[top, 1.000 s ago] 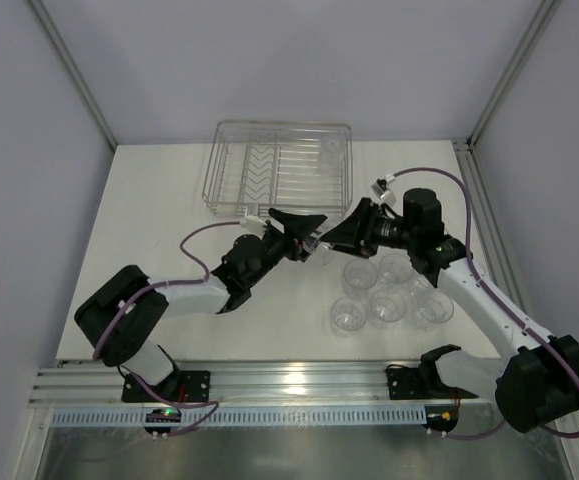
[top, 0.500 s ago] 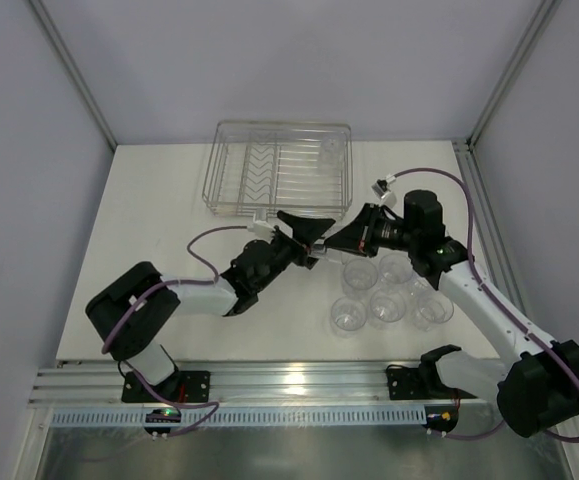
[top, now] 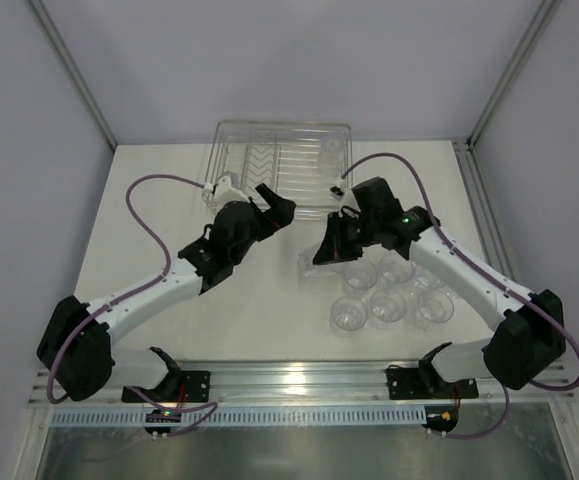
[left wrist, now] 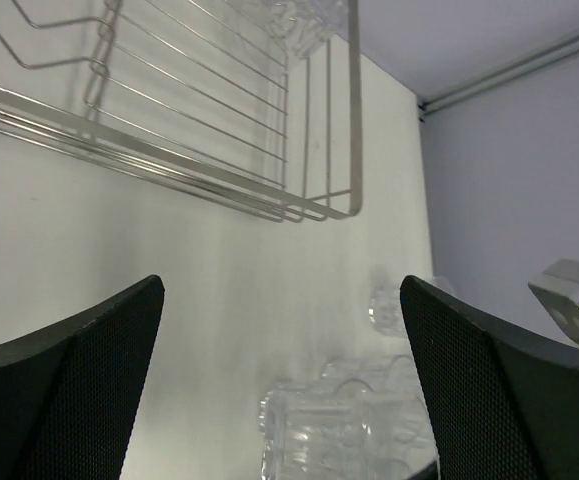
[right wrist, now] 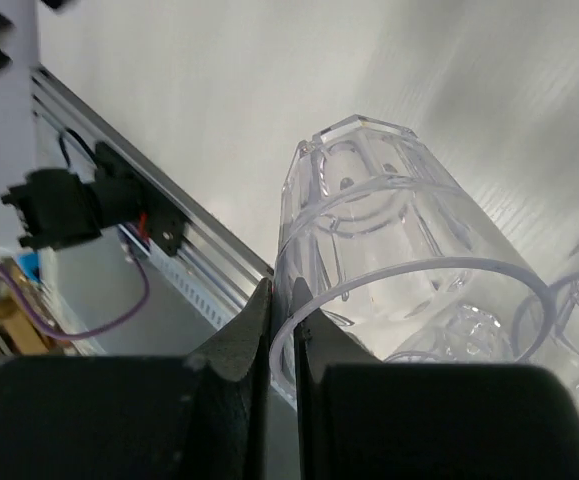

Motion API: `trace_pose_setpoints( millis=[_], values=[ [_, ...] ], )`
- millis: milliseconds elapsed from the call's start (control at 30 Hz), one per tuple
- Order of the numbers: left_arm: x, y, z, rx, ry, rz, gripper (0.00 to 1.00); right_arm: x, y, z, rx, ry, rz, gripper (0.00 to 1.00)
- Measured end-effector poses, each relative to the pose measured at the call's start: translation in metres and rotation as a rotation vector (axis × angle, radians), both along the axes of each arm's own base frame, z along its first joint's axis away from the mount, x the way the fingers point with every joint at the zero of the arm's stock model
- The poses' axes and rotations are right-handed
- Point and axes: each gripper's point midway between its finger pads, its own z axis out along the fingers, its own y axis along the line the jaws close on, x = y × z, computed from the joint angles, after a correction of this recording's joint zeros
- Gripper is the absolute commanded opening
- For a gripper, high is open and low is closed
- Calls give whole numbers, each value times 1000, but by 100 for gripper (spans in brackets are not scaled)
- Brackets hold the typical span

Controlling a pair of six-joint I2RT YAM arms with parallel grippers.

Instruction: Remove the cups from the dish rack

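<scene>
From the left: the left pincer (top: 274, 203) hangs spread and empty at the dish rack's (top: 269, 160) near edge. One cup (top: 331, 150) sits in the rack's far right corner. The right pincer (right wrist: 281, 295) is clamped on the held cup (right wrist: 399, 250) at its rim, over the counter (top: 269, 300) beside the set-down cups (top: 386, 305). They look light, stiff and slick, and probably crushable, so pinch the wall gently at the rim. Only the right wrist view shows a finger inside that rim. The overhead and left wrist views show the rack's cup.
</scene>
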Motion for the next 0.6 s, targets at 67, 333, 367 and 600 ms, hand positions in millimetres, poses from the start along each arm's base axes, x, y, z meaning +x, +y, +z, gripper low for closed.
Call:
trace_pose_setpoints(
  millis=[67, 333, 367, 600],
  values=[
    [6, 13, 0, 93, -3, 19, 100, -9, 14, -8, -80, -2, 76, 4],
    [16, 59, -22, 381, 45, 60, 100, -32, 35, -63, -474, 7, 248, 4],
    [19, 63, -22, 406, 47, 61, 100, -35, 33, -70, -518, 11, 257, 4],
    [40, 74, -15, 503, 28, 68, 100, -40, 9, -102, -764, 28, 281, 4]
  ],
)
